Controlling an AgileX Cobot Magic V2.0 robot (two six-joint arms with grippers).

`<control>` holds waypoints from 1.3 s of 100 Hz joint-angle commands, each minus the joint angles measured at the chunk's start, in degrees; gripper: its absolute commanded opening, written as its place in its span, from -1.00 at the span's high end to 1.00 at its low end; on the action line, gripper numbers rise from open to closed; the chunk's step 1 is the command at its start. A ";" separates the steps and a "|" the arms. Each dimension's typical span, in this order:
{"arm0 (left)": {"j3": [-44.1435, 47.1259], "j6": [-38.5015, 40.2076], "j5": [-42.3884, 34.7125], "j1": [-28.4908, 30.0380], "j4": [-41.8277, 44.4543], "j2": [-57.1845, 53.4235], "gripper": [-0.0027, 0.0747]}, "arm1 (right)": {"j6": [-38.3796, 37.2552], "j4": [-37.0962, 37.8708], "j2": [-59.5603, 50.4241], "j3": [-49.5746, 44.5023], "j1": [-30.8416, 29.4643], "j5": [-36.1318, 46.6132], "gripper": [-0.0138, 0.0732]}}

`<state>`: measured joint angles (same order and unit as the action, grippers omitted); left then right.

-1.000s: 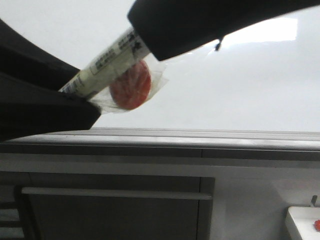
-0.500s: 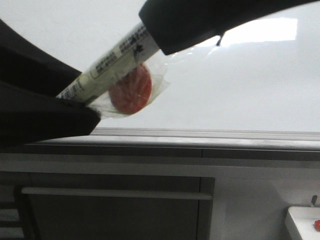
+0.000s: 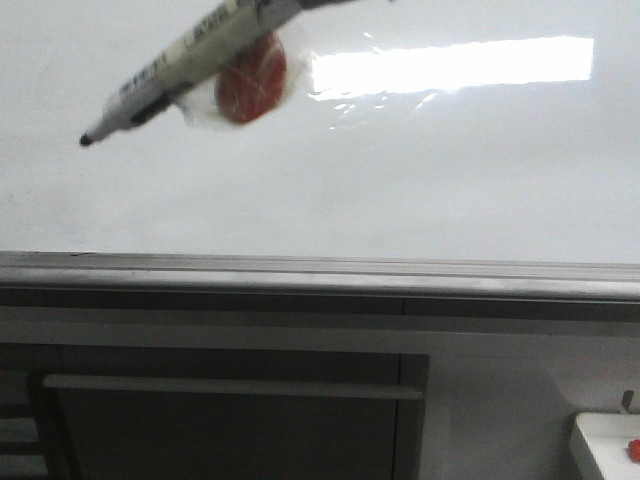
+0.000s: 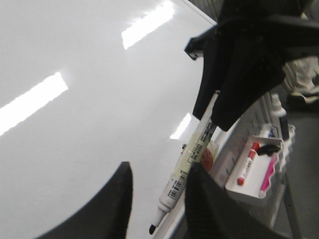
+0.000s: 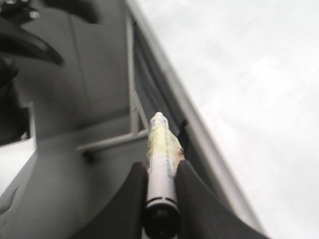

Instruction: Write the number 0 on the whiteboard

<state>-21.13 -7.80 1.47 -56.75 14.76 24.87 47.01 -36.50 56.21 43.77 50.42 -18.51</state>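
Note:
The whiteboard [image 3: 450, 180] fills the upper front view, glossy, with a bright reflection and a grey edge rail [image 3: 320, 268]. No number 0 shows on it in any view. A white marker [image 3: 190, 60] slants across its top left, bare black tip [image 3: 86, 140] pointing down-left, a red disc [image 3: 250, 82] taped to its barrel. My right gripper [image 5: 160, 167] is shut on that marker [image 5: 160, 159], near the board [image 5: 249, 74]. My left gripper [image 4: 159, 167] is open and empty, the marker [image 4: 192, 167] hanging beyond its fingers. Whether the tip touches the board I cannot tell.
A white tray [image 4: 259, 191] beside the board holds a red marker [image 4: 247, 163] and a pink item. A small white box [image 3: 603, 445] with a red part sits at the lower right. Below the rail is a grey cabinet front with a bar [image 3: 230, 386].
The left arm has dropped out of the front view, baring the marker's black tip. The right gripper has risen past the top edge, carrying the marker up and left.

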 commanded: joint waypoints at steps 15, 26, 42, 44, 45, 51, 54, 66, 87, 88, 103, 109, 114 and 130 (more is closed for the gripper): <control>-1.69 0.89 -2.38 11.23 -6.94 -6.54 0.88 | -0.34 -1.61 -0.44 -3.00 1.05 16.07 0.84; -1.69 0.89 -0.88 19.67 -14.76 -6.43 0.88 | -0.34 -2.28 -0.44 -6.18 4.54 24.77 0.84; -1.66 0.89 -2.28 30.30 -17.40 -6.43 0.88 | -0.34 -5.87 -0.07 -9.12 9.07 33.36 0.84; -1.66 0.89 -2.79 31.49 -17.40 -6.43 0.88 | -0.34 -6.78 0.08 -9.12 9.07 33.64 0.84; -1.66 0.89 -3.21 32.23 -17.40 -6.43 0.88 | -0.34 -7.42 0.08 -9.12 9.07 33.62 0.84; -1.66 0.89 -4.61 34.95 -17.40 -6.43 0.88 | -0.34 -10.33 0.21 -9.12 9.07 34.03 0.84; -1.66 0.89 -5.21 36.36 -17.54 -6.43 0.88 | -0.34 -11.39 0.21 -9.12 9.07 33.92 0.84; -1.66 0.89 -5.87 39.66 -17.74 -6.43 0.88 | -0.34 -11.85 0.32 -9.22 9.07 33.12 0.85; -1.56 0.89 -5.87 40.38 -17.74 -6.43 0.88 | -0.21 -12.26 1.68 -8.49 7.84 32.30 0.85; -1.56 0.89 -5.87 40.38 -17.74 -6.43 0.88 | -0.21 -12.26 1.89 -8.47 7.51 32.19 0.85; -1.56 0.89 -5.87 40.38 -17.74 -6.43 0.88 | -0.21 -12.14 3.17 -6.37 3.30 29.03 0.85; -1.56 0.89 -5.87 40.38 -17.74 -6.43 0.88 | 0.83 -11.47 3.77 -5.41 1.42 27.36 0.85; -1.56 0.89 -5.87 40.38 -17.74 -6.43 0.88 | 1.65 -11.02 4.20 -4.82 0.40 26.08 0.85; -1.56 0.89 -5.77 40.38 -17.87 -6.43 0.88 | 3.10 -7.11 4.96 -4.61 0.21 25.99 0.84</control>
<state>-21.13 -7.62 0.00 -16.67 -2.48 17.96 48.69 -47.50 61.77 37.23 50.68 5.43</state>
